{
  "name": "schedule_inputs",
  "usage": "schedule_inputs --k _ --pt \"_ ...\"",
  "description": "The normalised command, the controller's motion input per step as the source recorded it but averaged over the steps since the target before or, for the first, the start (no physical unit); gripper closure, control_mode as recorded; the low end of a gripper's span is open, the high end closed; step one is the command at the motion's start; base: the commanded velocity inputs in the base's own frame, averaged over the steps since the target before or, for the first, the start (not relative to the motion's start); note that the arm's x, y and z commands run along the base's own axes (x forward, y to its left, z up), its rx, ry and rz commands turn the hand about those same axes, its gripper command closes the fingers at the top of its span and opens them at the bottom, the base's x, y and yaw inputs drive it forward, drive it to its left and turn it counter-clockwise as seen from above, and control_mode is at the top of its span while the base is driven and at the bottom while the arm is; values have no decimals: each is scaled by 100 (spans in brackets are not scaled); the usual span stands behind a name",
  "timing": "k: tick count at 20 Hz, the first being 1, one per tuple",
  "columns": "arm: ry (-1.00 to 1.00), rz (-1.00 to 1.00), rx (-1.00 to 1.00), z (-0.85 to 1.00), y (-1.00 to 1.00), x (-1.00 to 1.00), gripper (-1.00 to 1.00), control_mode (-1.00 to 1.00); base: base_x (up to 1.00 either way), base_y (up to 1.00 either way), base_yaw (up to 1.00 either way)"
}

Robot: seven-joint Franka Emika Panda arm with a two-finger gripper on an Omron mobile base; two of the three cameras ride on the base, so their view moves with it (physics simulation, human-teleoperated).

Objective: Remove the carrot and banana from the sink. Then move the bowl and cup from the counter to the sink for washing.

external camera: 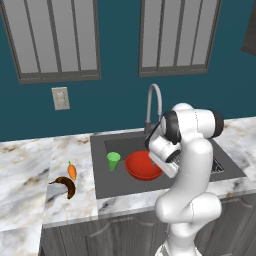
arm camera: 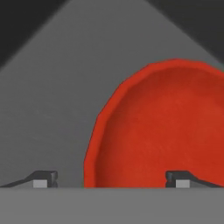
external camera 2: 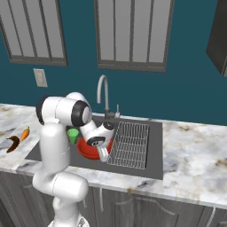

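Note:
The red bowl [external camera: 143, 166] [external camera 2: 90, 150] [arm camera: 166, 127] lies in the dark grey sink [external camera: 116, 183], and the green cup [external camera: 114, 161] [external camera 2: 72, 135] stands upright just left of it in the basin. My gripper [arm camera: 111, 179] [external camera 2: 104, 156] hangs low over the bowl's edge, open, with one fingertip outside the rim and one over the bowl's inside, holding nothing. The orange carrot [external camera: 72, 171] [external camera 2: 25, 133] and the dark brown banana [external camera: 64, 186] [external camera 2: 13, 144] lie side by side on the marble counter [external camera: 25, 170] left of the sink.
A wire rack [external camera 2: 129, 144] fills the sink's right half, close beside the bowl. The curved steel faucet [external camera: 152, 102] [external camera 2: 103, 95] rises at the sink's back edge, just behind my hand. Bare counter stretches to the right of the sink [external camera 2: 190, 150].

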Motion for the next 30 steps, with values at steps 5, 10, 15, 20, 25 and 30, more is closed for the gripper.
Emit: schedule_inputs --k 5,10,15,20,25,30 --pt "-7 0 0 35 10 0 -100 -100 0 0 0" --pt "-7 0 0 33 15 -1 -100 -100 0 0 0" --pt "-7 0 -3 31 19 -6 -100 -100 0 0 0" --pt "-7 0 -9 32 17 -9 -100 -100 0 0 0" --pt "-3 0 -10 36 12 -10 -100 -100 0 0 0" --pt "-1 0 -10 39 10 -7 -100 -100 0 0 0"
